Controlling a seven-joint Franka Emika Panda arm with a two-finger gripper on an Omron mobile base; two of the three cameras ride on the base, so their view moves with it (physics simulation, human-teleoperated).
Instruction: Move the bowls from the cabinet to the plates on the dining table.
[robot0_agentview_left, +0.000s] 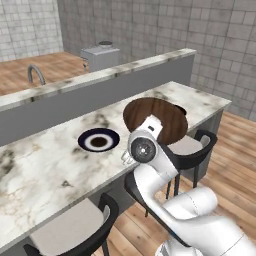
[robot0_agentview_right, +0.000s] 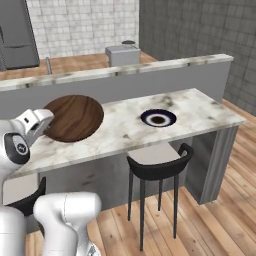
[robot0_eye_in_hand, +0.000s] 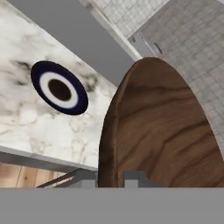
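From the left base view, the dark wooden bowl (robot0_agentview_left: 156, 120) is seen held above the dining table (robot0_agentview_left: 45, 165), beside a navy-rimmed plate (robot0_agentview_left: 98, 140). From the right, the bowl (robot0_agentview_right: 72, 117) is carried left of a plate (robot0_agentview_right: 158, 118). In the hand view, the gripper (robot0_eye_in_hand: 118, 178) is clamped shut on the bowl's rim.

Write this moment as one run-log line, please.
gripper: shut on wooden bowl | bowl: held above dining table | empty plate: on table, beside bowl | step: bowl not yet on plate
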